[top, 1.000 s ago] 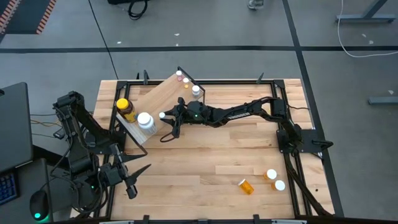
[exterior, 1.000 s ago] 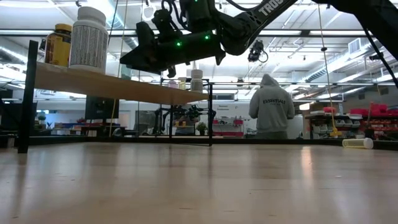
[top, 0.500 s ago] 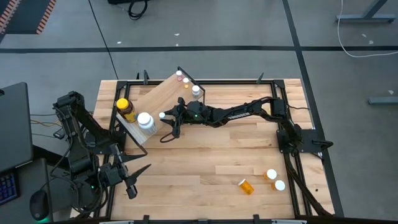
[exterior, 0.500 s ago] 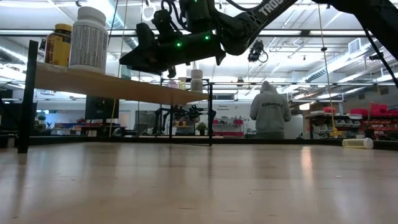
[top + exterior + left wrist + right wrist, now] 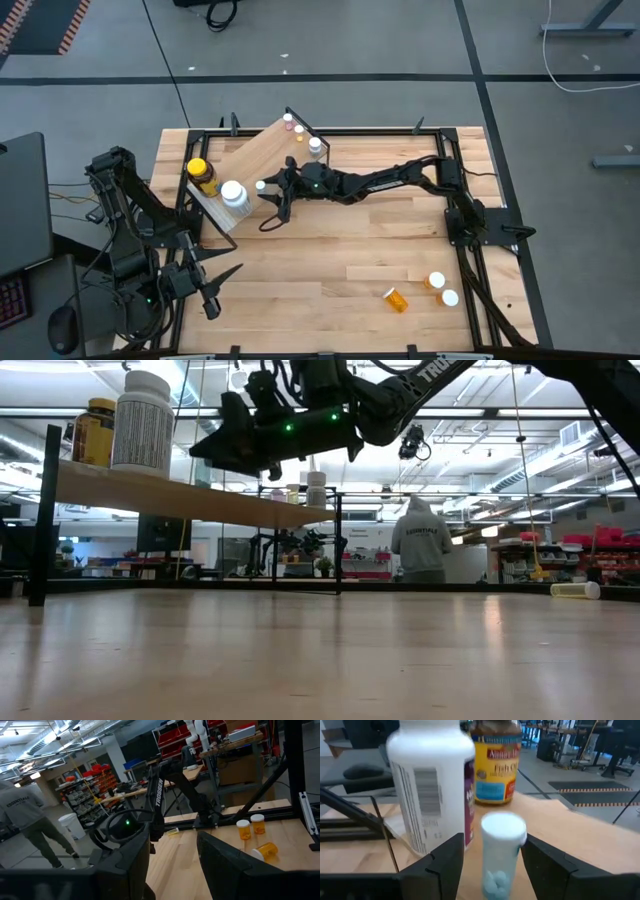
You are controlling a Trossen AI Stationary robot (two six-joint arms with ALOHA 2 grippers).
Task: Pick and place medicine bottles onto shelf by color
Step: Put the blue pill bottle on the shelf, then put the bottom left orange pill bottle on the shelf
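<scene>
The shelf [image 5: 255,155], a light plywood board on a black frame, stands at the table's far left. On it an amber jar with a yellow lid [image 5: 202,175] and a big white bottle [image 5: 233,193] stand upright. Beside them a small white-capped vial of teal pills [image 5: 502,850] stands on the board. My right gripper [image 5: 265,192] reaches level over the board, open, one finger on each side of that vial. My left gripper [image 5: 215,290] waits open near the table's near left corner, nothing between its fingers. My right gripper comes level at the teal vial from the table's right, with a clear gap between one finger [image 5: 447,862] and the vial's side. The other finger [image 5: 540,865] stands close beside the vial's cap [image 5: 520,832]; I cannot tell whether it touches. The vial stands upright on the board.
Small bottles [image 5: 315,145] stand at the shelf's far end. Three orange vials with white caps [image 5: 397,298] [image 5: 437,281] [image 5: 450,297] are on the table near its right front. A black frame [image 5: 470,230] borders the table. A person [image 5: 418,540] stands in the room beyond.
My right gripper has opened around the teal vial, which stays upright on the shelf board. The arm itself has kept its place. The person in the room beyond has stepped toward the left.
</scene>
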